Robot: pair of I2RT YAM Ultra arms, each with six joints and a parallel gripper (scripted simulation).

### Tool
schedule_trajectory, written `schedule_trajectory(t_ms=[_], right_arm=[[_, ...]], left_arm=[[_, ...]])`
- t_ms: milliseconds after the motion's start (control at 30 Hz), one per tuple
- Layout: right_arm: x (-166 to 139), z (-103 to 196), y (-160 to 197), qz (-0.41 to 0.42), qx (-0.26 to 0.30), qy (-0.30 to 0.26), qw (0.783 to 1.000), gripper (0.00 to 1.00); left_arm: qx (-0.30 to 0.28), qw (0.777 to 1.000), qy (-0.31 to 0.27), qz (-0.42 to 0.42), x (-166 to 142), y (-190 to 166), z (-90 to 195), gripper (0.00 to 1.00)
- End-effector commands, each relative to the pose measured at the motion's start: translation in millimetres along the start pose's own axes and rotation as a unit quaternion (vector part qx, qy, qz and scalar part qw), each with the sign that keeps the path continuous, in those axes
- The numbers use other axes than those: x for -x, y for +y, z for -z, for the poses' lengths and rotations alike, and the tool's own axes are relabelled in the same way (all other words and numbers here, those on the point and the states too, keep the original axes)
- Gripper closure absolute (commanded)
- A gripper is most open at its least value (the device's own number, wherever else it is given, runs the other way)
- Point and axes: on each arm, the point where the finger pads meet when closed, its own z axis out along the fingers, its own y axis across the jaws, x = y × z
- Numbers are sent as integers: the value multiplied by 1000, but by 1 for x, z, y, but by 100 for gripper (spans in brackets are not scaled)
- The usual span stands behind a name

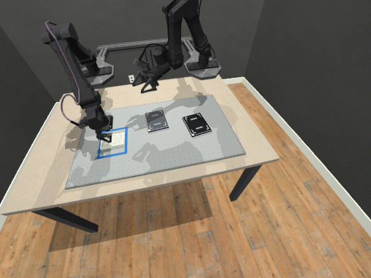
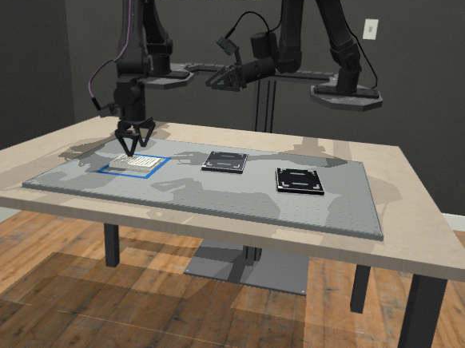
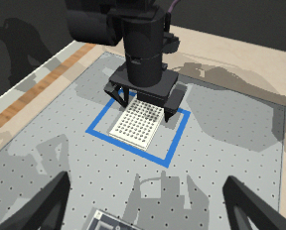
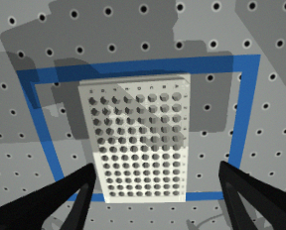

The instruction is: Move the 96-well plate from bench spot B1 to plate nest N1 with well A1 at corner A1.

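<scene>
The white 96-well plate [image 1: 113, 139] lies flat inside the blue square outline of the bench spot. It also shows in the exterior view [image 2: 136, 162], the left wrist view [image 3: 136, 125] and the right wrist view [image 4: 136, 136]. My right gripper [image 1: 106, 138] points straight down, open, just above the plate's end, with a finger on each side [image 4: 156, 168]. It holds nothing. My left gripper [image 1: 147, 84] is open and empty, high above the table's back edge, far from the plate. A black nest [image 1: 197, 125] sits at the mat's far end from the plate.
A second dark nest [image 1: 156, 120] sits on the grey perforated mat [image 1: 159, 140] between the plate and the far nest. Its corner shows at the bottom of the left wrist view [image 3: 114, 220]. Both arm bases stand on a rail behind the table.
</scene>
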Motion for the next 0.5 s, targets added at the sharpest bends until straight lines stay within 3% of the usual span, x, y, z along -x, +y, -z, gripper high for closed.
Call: schedule_trajectory(t_ms=[0, 167, 467], right_arm=[[-2, 22, 13, 0, 10, -5, 1000, 0], [-4, 31, 22, 2, 28, -2, 1000, 0], [-4, 12, 14, 1, 20, -4, 1000, 0]], left_arm=[[-4, 1000, -7, 6, 4, 0, 3, 0], [-4, 1000, -7, 6, 4, 0, 3, 0], [-4, 1000, -7, 6, 4, 0, 3, 0]])
